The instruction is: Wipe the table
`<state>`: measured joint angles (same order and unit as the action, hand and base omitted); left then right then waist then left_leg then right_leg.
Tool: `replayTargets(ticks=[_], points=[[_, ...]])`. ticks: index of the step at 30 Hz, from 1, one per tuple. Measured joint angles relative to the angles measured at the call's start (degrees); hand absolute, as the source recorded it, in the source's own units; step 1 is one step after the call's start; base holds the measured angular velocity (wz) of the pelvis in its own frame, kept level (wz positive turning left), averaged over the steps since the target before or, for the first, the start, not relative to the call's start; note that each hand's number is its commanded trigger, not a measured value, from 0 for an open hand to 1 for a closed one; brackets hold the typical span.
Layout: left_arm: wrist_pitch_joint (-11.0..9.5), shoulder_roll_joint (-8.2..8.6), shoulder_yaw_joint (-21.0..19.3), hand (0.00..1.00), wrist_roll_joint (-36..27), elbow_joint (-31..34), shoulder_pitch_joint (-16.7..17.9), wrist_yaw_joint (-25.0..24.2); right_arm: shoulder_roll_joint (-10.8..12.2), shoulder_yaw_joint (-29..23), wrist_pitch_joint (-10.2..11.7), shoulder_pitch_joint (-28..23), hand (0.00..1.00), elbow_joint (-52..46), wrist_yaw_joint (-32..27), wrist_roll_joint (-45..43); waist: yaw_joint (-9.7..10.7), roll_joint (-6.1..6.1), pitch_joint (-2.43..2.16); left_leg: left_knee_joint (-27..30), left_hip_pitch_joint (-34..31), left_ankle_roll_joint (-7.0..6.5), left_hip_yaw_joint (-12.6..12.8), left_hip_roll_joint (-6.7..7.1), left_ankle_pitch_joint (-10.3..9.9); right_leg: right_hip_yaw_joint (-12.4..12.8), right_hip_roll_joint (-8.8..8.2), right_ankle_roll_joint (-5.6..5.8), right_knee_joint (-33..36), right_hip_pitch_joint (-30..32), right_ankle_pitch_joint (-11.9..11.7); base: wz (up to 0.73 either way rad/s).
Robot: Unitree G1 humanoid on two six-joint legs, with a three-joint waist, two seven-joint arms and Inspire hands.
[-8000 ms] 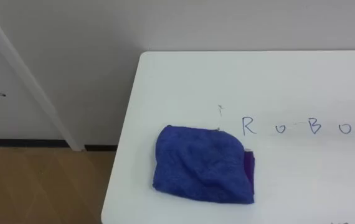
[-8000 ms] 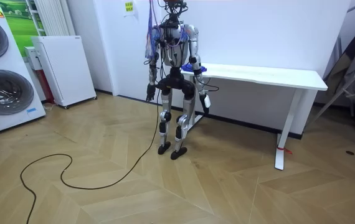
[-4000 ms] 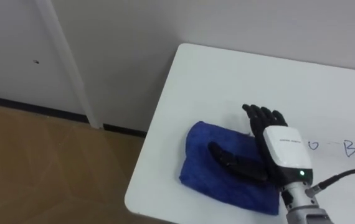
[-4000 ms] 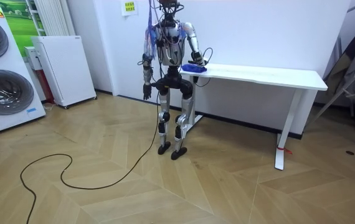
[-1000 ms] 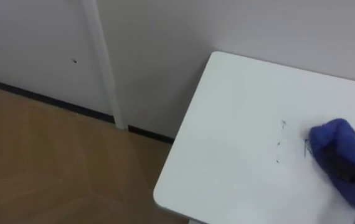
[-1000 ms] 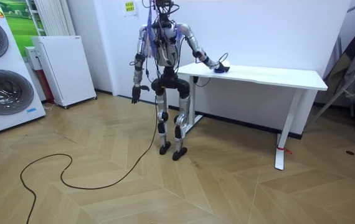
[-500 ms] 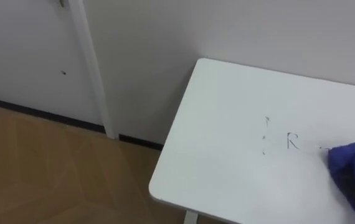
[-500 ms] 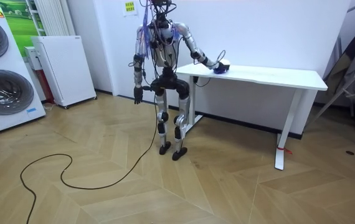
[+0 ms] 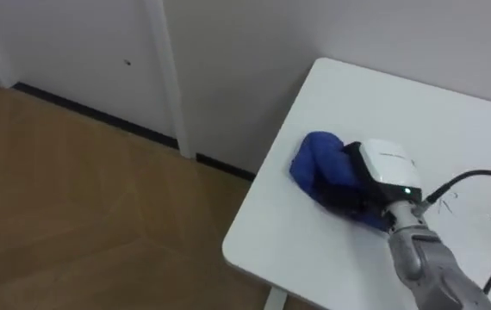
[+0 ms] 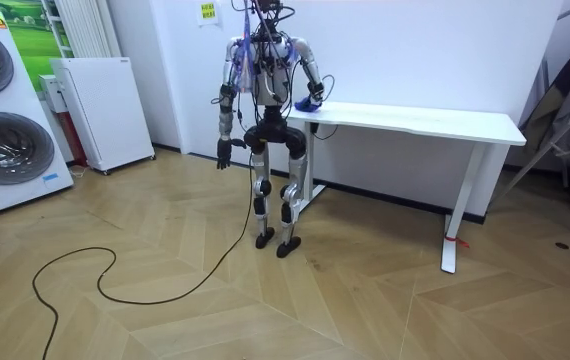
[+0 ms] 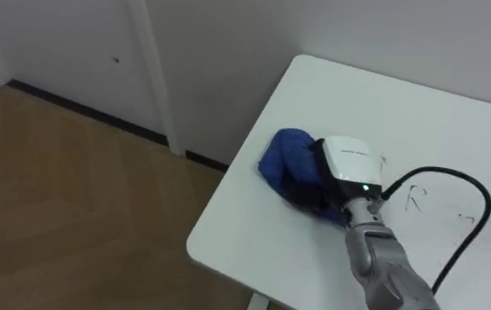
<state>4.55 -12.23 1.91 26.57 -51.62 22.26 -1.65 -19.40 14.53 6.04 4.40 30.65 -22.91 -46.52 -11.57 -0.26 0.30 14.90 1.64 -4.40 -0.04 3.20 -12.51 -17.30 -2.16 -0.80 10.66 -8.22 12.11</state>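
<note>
The left hand (image 10: 223, 160) is seen hanging at the robot's side, its state impossible to tell. The blue cloth (image 9: 316, 162) is bunched up and clutched in the curled right hand (image 9: 382, 172), pressed down on the white table (image 9: 452, 103). Pen marks (image 11: 414, 200) are spotted just right of that wrist.

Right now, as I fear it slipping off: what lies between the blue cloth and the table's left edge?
Nothing: a bare strip of white table separates the blue cloth, bunched in the right hand, from that edge, in both eye views.
</note>
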Motion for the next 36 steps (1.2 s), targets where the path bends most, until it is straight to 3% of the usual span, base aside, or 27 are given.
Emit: replayTargets(ticks=[4,5,6,10,12,16,18,24,25,27,29,33,36], points=[[-0.42,-0.11,-3.16,0.0,2.31,0.36,0.52,0.06,-0.21,-5.55,4.21,-4.7,1.0,4.36,-5.88,3.35,2.09,-0.72,-0.57,-0.29,0.24,-0.29,0.35,0.6,0.17,-0.06,-0.52,0.68,-0.18,-0.93,0.47,0.31],[-0.47,-0.3,-4.82,0.0,3.04,0.35,0.82,0.48,-0.25,-8.23,5.35,-6.83,1.0,6.35,-7.75,4.47,2.35,-1.37,-1.07,-0.46,0.37,-0.41,1.4,0.55,0.24,-0.09,-0.7,0.75,-0.05,-1.08,0.51,0.24],[-0.51,-0.36,-5.45,0.0,3.1,0.38,0.97,0.82,-0.29,-9.65,5.57,-7.78,1.0,7.01,-8.45,4.91,2.63,-1.27,-1.29,-0.48,0.46,-0.42,1.6,0.54,0.24,-0.11,-0.75,0.82,-0.06,-1.25,0.55,0.25],[-0.52,-0.83,-7.06,0.0,3.0,0.26,1.22,1.52,-1.24,-16.65,6.78,-10.98,1.0,12.25,-12.0,8.37,5.15,-1.6,-1.4,-1.13,0.29,-1.06,1.49,0.94,0.34,-1.07,-1.24,1.01,-0.03,-1.67,0.61,0.11],[-0.54,-0.8,-7.24,0.0,3.0,0.48,1.19,1.52,-1.88,-18.36,6.78,-12.03,1.0,13.09,-12.89,8.9,5.5,-1.93,-1.62,-1.06,-0.14,-1.33,1.53,1.54,0.49,-1.92,-1.79,1.76,0.04,-1.46,1.03,-0.04],[-0.64,-0.78,-7.24,0.0,2.36,0.88,1.01,1.55,-2.66,-18.54,6.25,-12.36,1.0,14.13,-13.22,11.01,5.46,-1.75,-1.76,-0.61,-0.02,-1.71,2.58,1.56,0.73,-1.8,-1.97,1.93,0.02,-1.35,0.91,-0.12],[-0.82,-0.48,-7.19,0.0,2.36,0.97,0.93,2.19,-2.51,-18.16,4.68,-11.63,1.0,13.58,-12.85,10.7,5.18,-1.66,-1.75,-0.56,0.23,-1.72,2.84,1.53,0.73,-1.53,-1.81,1.95,-0.01,-1.62,0.86,-0.08],[-0.92,0.33,-3.7,0.0,2.06,0.53,-0.89,2.19,-2.47,-15.63,0.59,-5.45,1.0,12.96,-9.37,10.08,4.5,-0.53,-1.14,-0.15,-1.39,-1.67,3.2,1.1,1.18,-0.63,-1.75,1.37,1.41,1.23,0.41,-0.18],[-0.93,0.34,-2.95,0.0,1.1,-0.02,-1.52,2.17,-2.54,-14.68,-0.62,-3.26,1.0,12.71,-8.16,9.93,3.73,-0.05,-0.59,-0.11,-1.71,-1.68,3.2,1.01,1.33,0.01,-1.64,1.03,2.17,1.99,0.18,-0.46],[-0.94,0.37,-2.15,0.0,1.0,-1.0,-2.48,1.99,-2.63,-13.12,-1.85,1.65,1.0,12.42,-5.52,9.89,3.36,0.6,0.1,-0.08,-3.4,-1.56,3.19,0.8,2.02,-0.03,-1.3,0.48,3.29,4.51,-0.16,-0.34],[-1.08,0.37,-1.71,0.0,1.04,-1.05,-2.8,1.88,-2.64,-12.49,-1.9,4.25,1.0,12.51,-4.29,9.9,3.25,1.03,0.53,-0.28,-4.3,-1.38,3.19,0.66,2.53,-0.01,-1.51,0.22,3.46,5.94,-0.33,-0.01],[-0.82,0.36,-1.68,0.0,0.05,-0.88,-1.28,0.78,-3.4,-12.42,-1.51,6.99,1.0,13.29,-3.88,10.96,2.53,1.0,0.64,-0.98,-5.87,-0.94,3.24,0.62,3.34,-0.07,-1.65,-0.37,4.34,8.28,0.12,0.01],[-0.77,0.3,-1.69,0.0,-0.33,-0.13,0.42,0.71,-6.03,-12.54,0.93,7.02,1.0,16.22,-4.36,17.24,2.67,0.6,0.33,-0.06,-6.85,-0.82,2.69,0.75,3.42,-0.62,-1.96,-0.51,5.16,9.16,1.08,0.24]])
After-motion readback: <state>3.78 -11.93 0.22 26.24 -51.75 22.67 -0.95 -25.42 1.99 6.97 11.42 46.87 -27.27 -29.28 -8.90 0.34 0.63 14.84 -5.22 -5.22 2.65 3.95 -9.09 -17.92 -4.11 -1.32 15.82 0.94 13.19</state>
